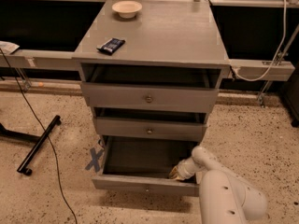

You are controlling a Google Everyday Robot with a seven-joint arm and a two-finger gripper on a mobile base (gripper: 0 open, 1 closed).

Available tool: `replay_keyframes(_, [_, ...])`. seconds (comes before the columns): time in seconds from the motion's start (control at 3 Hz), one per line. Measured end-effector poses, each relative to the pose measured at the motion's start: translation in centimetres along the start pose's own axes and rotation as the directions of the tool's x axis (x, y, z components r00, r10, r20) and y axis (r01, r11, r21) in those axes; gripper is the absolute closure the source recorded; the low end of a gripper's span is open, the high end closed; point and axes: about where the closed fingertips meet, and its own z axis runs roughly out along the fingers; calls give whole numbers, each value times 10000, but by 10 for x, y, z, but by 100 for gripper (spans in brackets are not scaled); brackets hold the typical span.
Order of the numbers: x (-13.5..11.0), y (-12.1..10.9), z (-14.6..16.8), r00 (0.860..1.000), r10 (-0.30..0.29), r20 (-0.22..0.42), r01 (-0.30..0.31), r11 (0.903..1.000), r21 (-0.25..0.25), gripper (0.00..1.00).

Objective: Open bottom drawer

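Observation:
The grey cabinet [154, 36] has three drawers. The bottom drawer [140, 185] is pulled well out, its dark inside showing, with a small round knob [146, 189] on its shallow front panel. My white arm [224, 195] comes in from the lower right. My gripper [176, 173] reaches over the drawer's front edge into its right front corner. The middle drawer [149, 127] and the top drawer [148, 97] each stand slightly out.
A cream bowl [126, 8] and a dark snack packet [111, 45] lie on the cabinet top. A black stand leg [39, 143] and a cable [44, 134] lie on the speckled floor at left. Blue tape [95, 158] marks the floor beside the drawer.

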Motion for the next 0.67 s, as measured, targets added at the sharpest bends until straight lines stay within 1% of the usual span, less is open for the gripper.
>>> replay_keyframes(0.33, [7, 27, -10, 10000, -4, -3, 4, 9994, -360, 100])
replay_keyframes(0.67, [13, 55, -18, 9998, 199, 84, -193, 9979, -618, 100])
